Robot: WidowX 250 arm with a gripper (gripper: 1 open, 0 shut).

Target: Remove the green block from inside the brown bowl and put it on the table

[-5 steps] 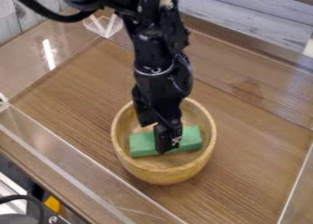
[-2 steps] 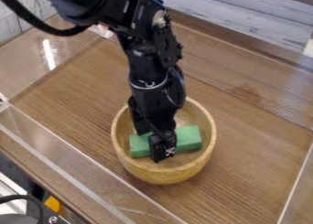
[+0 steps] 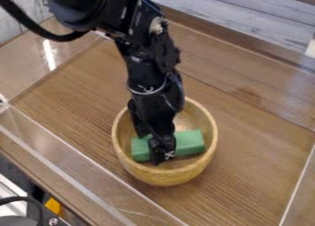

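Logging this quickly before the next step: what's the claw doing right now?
Claw: open, down in the bowl at the green block; can't tell whether it touches the block.

Rectangular green block (image 3: 187,143) lying crosswise inside the brown bowl (image 3: 165,174) on the table (image 3: 246,114).

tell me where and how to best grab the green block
Best gripped across its narrow width near the middle, coming from above: the green block lies lengthwise inside the brown bowl, whose raised wall surrounds it and probably hinders a side approach. The open gripper is already down at the block.
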